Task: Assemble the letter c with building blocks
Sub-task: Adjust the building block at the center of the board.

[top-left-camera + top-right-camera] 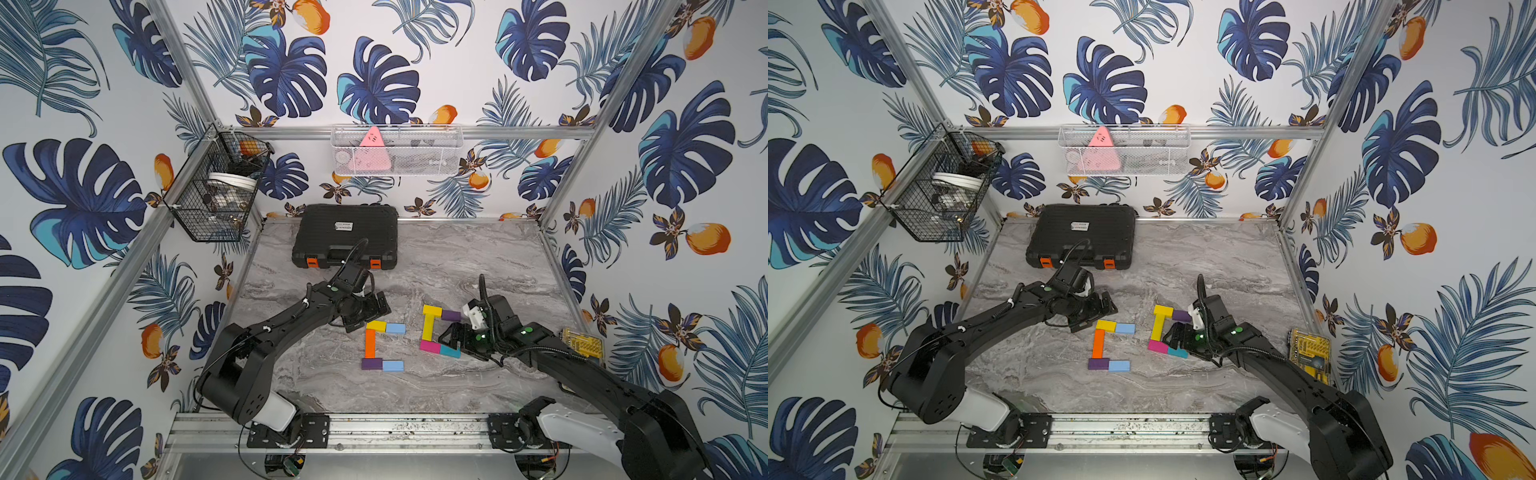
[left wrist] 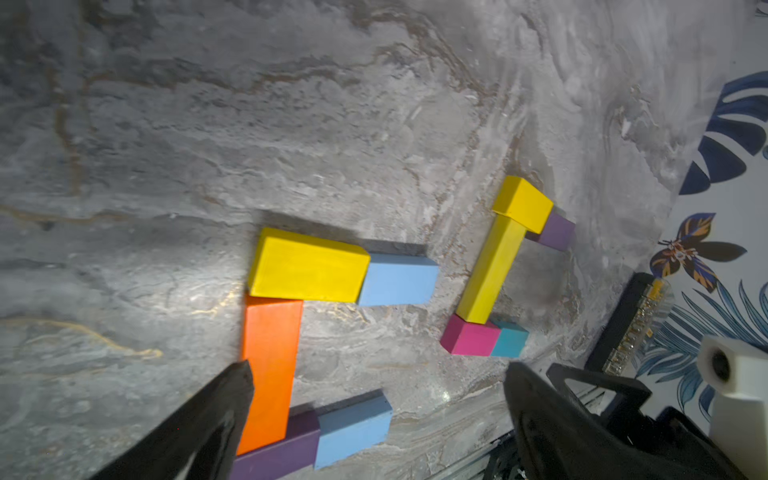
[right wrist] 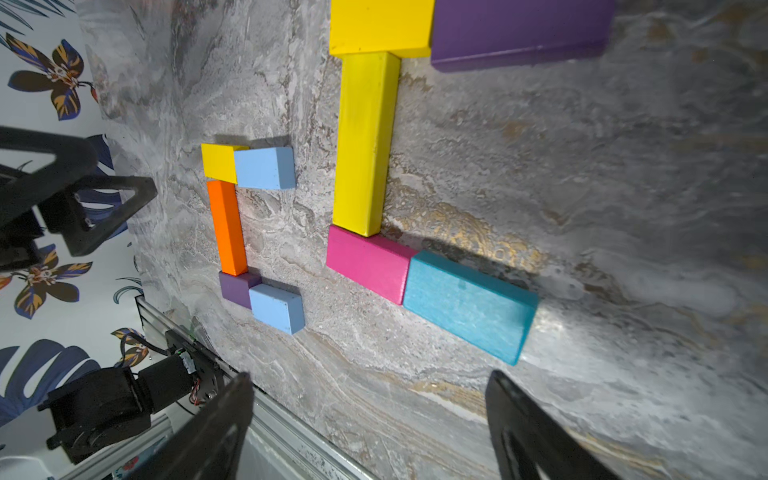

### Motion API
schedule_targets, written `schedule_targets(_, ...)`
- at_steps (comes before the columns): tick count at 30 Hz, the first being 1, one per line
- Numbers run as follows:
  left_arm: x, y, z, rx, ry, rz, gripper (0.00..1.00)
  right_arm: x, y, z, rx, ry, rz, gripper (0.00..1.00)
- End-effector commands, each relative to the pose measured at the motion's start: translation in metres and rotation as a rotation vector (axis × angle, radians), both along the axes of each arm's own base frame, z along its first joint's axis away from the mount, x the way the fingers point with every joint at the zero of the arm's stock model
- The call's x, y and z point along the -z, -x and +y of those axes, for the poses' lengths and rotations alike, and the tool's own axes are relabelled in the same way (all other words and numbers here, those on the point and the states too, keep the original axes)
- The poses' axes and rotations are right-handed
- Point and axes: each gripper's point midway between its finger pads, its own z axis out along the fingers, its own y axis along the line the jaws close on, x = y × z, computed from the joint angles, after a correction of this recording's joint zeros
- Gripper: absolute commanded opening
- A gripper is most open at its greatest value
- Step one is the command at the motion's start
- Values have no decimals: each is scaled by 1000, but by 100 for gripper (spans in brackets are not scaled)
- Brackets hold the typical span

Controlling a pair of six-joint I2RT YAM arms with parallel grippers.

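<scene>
Top views come first: on the grey marbled table (image 1: 457,257) two C shapes of flat coloured blocks are laid side by side. One is built around a long orange block (image 1: 369,343), the other around a long yellow block (image 1: 428,329). Left wrist: the left fingers (image 2: 216,415) are seen spread and empty, close to the orange-backed C. Right wrist: the right fingers (image 3: 523,419) are spread and empty near the teal rectangular block (image 3: 469,303), which could be knocked out of line by a low sweep. Leaf-printed walls (image 1: 83,166) and a black hard case (image 1: 345,237) are noted.
</scene>
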Motion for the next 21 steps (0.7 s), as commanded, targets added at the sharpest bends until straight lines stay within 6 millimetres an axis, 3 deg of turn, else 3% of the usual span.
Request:
schedule_targets(1, 3, -10, 7, 9, 7, -25, 99, -8, -13, 18, 2, -15, -39, 89)
schedule_targets(6, 4, -25, 25, -43, 25, -29, 99, -16, -26, 65, -81, -30, -65, 88)
schedule_targets(12, 4, -34, 41, -91, 54, -23, 99, -14, -46, 105, -124, -19, -84, 88)
schedule_targets(21, -1, -39, 50, -117, 86, -29, 99, 15, -61, 132, -139, 43, -61, 88)
